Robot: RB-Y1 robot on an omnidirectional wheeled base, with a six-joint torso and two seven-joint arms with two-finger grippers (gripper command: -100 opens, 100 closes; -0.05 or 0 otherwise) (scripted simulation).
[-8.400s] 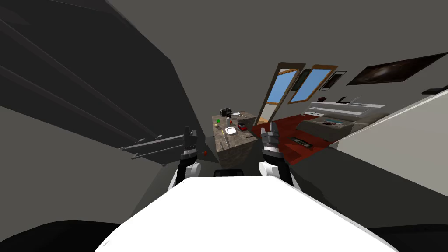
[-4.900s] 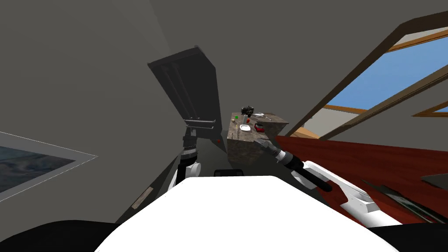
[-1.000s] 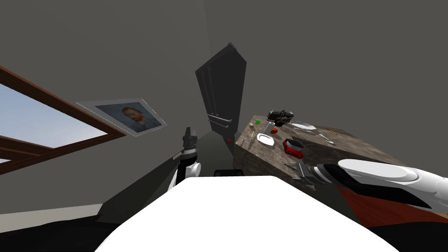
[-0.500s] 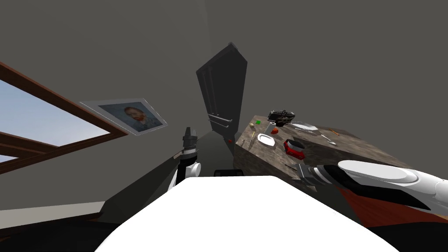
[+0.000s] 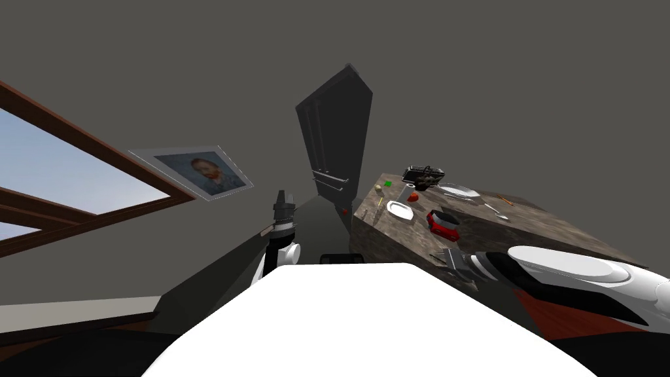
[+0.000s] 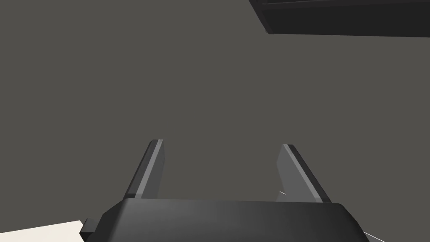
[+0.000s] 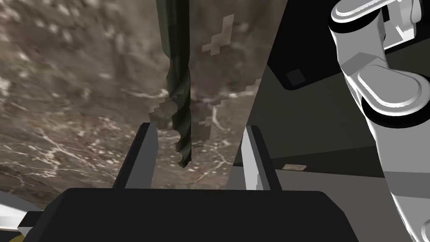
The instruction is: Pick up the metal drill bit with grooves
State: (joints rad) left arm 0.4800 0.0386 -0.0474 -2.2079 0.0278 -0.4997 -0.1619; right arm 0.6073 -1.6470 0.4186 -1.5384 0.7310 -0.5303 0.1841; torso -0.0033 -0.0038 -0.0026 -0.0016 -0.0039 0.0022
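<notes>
Dark spiral-grooved drill bit (image 7: 178, 84), lying flat, on mottled tabletop (image 7: 63, 84)

A brown marbled stone counter (image 5: 523, 226) carries a white oval plate (image 5: 398, 209) near its door-side edge. A red-and-black toy-like object (image 5: 443, 222) sits just beside the plate. A small green cube (image 5: 388, 184) and a black wire basket (image 5: 423, 176) sit by the far corner.

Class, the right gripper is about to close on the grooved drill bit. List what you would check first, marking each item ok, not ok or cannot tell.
1. Right gripper open: ok.
2. Drill bit has its grooved tip between the fingers: ok.
3. Bit centred in the gap: not ok, it lies nearer one finger.
4. Fingers low enough over the table to grasp: cannot tell.
5. Left gripper open and away from the table: ok.
</notes>
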